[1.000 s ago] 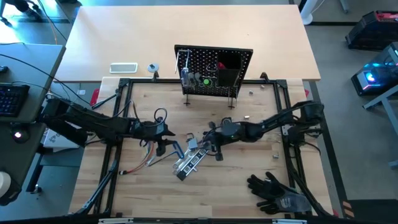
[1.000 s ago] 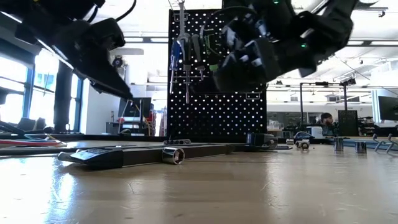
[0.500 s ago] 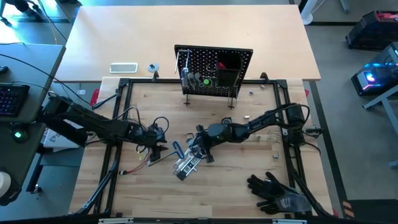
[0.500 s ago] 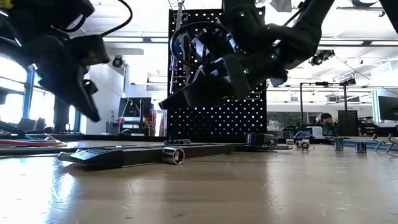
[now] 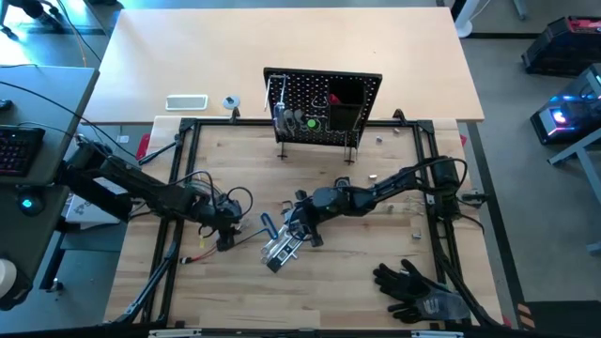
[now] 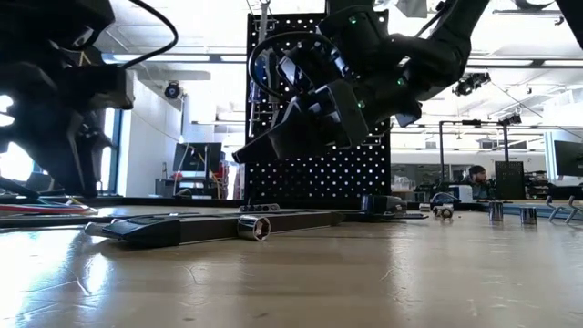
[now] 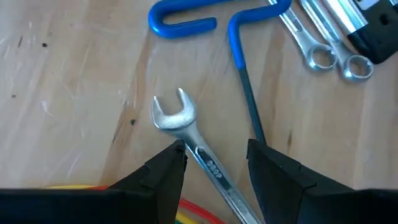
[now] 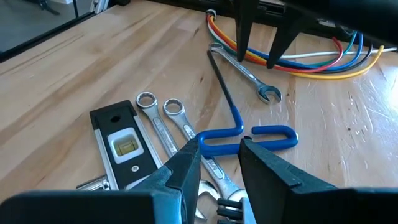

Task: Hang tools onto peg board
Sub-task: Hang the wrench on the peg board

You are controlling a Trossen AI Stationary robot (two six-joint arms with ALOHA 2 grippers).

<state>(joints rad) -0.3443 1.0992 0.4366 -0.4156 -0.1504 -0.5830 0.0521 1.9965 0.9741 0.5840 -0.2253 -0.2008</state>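
Note:
The black peg board [image 5: 324,108] stands upright at the table's far middle, with a few tools [image 5: 289,117] hanging on it. More tools lie flat mid-table: ring wrenches [image 8: 158,121], a blue-handled hex key [image 8: 219,133], a black-silver bar [image 8: 124,143] and a silver open-end wrench [image 7: 177,115]. My left gripper [image 7: 214,155] points steeply down, open, one finger on each side of that wrench's shaft. Whether it touches the wrench, I cannot tell. My right gripper [image 8: 217,152] is open, slanting down over the blue handle and clear of the table in the low view [image 6: 244,157].
A bundle of coloured wires [image 5: 202,252] lies by the left gripper. Black gloves [image 5: 418,291] rest at the near right. A black frame [image 5: 178,178] borders the work area. Small metal bits [image 5: 373,176] lie right of centre. Bare wood spreads along the near edge.
My left gripper has swung toward the table's near left, sunk and tipped steeply downward over the silver wrench. My right gripper went left and down toward the tool pile, then kept still. No tool has moved.

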